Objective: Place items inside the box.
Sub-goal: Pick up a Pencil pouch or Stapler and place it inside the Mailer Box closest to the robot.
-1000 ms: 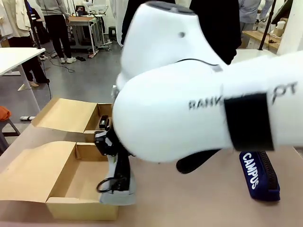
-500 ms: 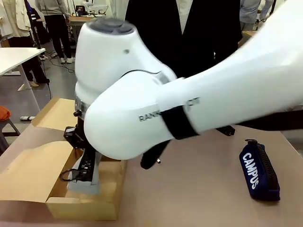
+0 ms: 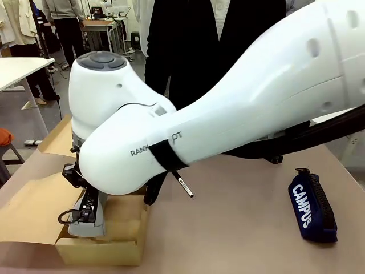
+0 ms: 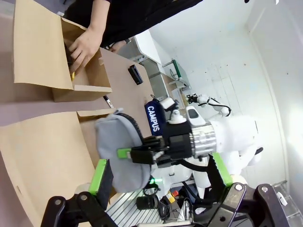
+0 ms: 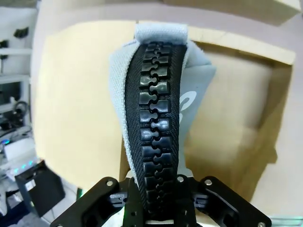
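navy pouch (image 3: 311,208): "CAMPUS", white capitals | right arm (image 3: 245,97): partial grey lettering "RANK…", rest strap-covered

The front view is lit brightly and evenly from overhead, and only a soft shadow is cast beneath the right arm (image 3: 256,97) onto the table (image 3: 239,228). That arm, close to the lens, is rendered oversized and slightly soft, with a pale sheen on its shell. In the left wrist view the wall (image 4: 265,47) is washed out and straight lines are bent by the wide lens. In the right wrist view the grey pouch (image 5: 156,94) is rendered sharp, the box (image 5: 75,94) behind it softer
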Available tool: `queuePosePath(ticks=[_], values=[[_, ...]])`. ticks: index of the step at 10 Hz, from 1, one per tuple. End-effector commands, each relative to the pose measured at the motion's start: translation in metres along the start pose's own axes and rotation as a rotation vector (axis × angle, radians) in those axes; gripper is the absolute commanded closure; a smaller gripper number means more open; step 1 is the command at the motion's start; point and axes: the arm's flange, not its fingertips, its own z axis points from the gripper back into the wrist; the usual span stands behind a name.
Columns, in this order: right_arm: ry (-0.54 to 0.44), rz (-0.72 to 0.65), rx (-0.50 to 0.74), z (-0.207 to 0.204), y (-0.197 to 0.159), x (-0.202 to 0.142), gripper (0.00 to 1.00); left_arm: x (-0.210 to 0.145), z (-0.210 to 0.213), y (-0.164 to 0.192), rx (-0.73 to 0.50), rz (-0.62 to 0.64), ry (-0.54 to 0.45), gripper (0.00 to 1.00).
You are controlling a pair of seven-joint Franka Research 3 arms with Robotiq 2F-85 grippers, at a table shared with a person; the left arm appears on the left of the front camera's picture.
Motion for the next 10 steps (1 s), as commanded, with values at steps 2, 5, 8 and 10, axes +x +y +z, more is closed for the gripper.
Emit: queuePosePath(ticks=[2, 5, 8, 10], values=[[0.0, -0.023, -0.065, -0.027, 0.011, 0.011, 0.91, 0.001, -0.001, -0.002, -0.017, -0.019, -0.01, 0.0], [0.069, -0.044, -0.128, -0.051, 0.004, 0.005, 0.91, 0.001, -0.001, -0.002, -0.017, -0.019, -0.01, 0.0], [0.091, -0.036, -0.154, -0.065, -0.001, 0.002, 0.8, 0.001, -0.001, -0.002, -0.017, -0.019, -0.01, 0.0], [0.092, -0.021, -0.16, -0.065, -0.002, 0.002, 0.22, 0.001, -0.001, -0.002, -0.017, -0.019, -0.01, 0.0]])
